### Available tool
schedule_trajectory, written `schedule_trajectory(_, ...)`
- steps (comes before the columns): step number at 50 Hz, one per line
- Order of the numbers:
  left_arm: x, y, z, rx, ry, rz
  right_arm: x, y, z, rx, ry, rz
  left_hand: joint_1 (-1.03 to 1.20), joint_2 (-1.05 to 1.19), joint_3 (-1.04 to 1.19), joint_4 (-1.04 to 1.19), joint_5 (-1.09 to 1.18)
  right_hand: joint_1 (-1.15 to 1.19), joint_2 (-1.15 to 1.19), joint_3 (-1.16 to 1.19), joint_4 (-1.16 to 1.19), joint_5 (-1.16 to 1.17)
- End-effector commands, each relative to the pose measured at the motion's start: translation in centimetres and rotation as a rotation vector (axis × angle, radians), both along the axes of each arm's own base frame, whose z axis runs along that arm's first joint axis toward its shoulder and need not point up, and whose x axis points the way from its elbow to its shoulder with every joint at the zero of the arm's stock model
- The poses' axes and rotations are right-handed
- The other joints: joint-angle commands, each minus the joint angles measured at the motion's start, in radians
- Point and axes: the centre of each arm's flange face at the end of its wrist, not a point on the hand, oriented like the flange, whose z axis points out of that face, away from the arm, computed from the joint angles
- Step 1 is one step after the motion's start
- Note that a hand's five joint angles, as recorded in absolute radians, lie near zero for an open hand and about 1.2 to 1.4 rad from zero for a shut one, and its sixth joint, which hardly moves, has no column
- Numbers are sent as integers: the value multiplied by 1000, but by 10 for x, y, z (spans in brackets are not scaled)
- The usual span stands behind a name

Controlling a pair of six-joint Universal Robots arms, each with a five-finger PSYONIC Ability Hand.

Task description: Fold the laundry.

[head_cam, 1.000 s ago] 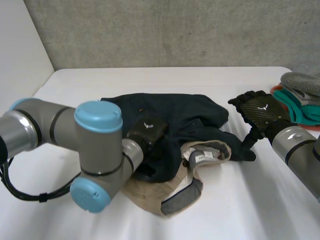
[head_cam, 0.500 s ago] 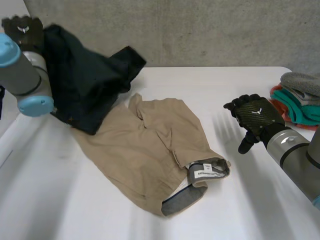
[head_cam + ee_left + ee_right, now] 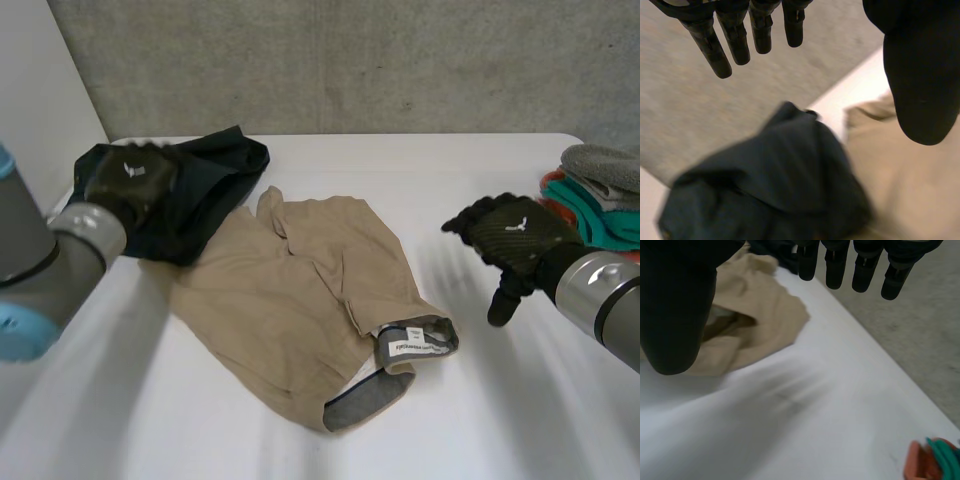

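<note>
A tan garment [image 3: 300, 290] lies spread in the middle of the white table [image 3: 480, 400], its grey-lined waistband and label turned out at the near end. A dark navy garment [image 3: 210, 185] lies bunched at the table's back left, its edge touching the tan one. My left hand [image 3: 130, 180] hovers over the navy heap; in the left wrist view its fingers [image 3: 720, 45] are straight, apart from the thumb, and the navy garment [image 3: 775, 190] lies loose below. My right hand [image 3: 512, 235] is open above bare table, right of the tan garment [image 3: 752, 315].
A stack of folded clothes [image 3: 600, 195] in grey, teal and orange sits at the table's right edge, just beyond my right hand. A grey wall runs behind the table. Bare table lies in front and to the right of the tan garment.
My left hand lifted the navy garment off the tan one, swung it to the back left and let go. The tan garment now lies uncovered. My right hand shifted slightly nearer.
</note>
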Motion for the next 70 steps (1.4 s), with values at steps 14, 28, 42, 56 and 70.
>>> schedule_trajectory(14, 18, -1, -75, 113, -198, -95, 36, 46, -46, -69, 13, 206, 29, 14, 8, 18, -6, -50, -32, -32, -33, -50)
schedule_trajectory(28, 19, -31, -101, 113, -254, -113, 50, 35, -79, -110, 8, 166, 372, 357, 351, 361, 337, 483, 502, 502, 500, 483)
schedule_trajectory(42, 5, -19, -61, 25, -230, -68, 34, -22, -23, -371, -48, -4, 1206, 1191, 1185, 1195, 1171, 1171, 1190, 1190, 1189, 1171)
schedule_trajectory(56, -35, 77, -24, 36, -30, -126, 37, -182, -10, -785, -53, 93, 1206, 1191, 1185, 1195, 1171, 1171, 1190, 1190, 1189, 1171)
schedule_trajectory(70, -67, 104, -63, 40, -153, -58, 23, -207, -69, -652, -88, -24, 36, 20, 15, 25, 1, -50, -32, -32, -33, -50)
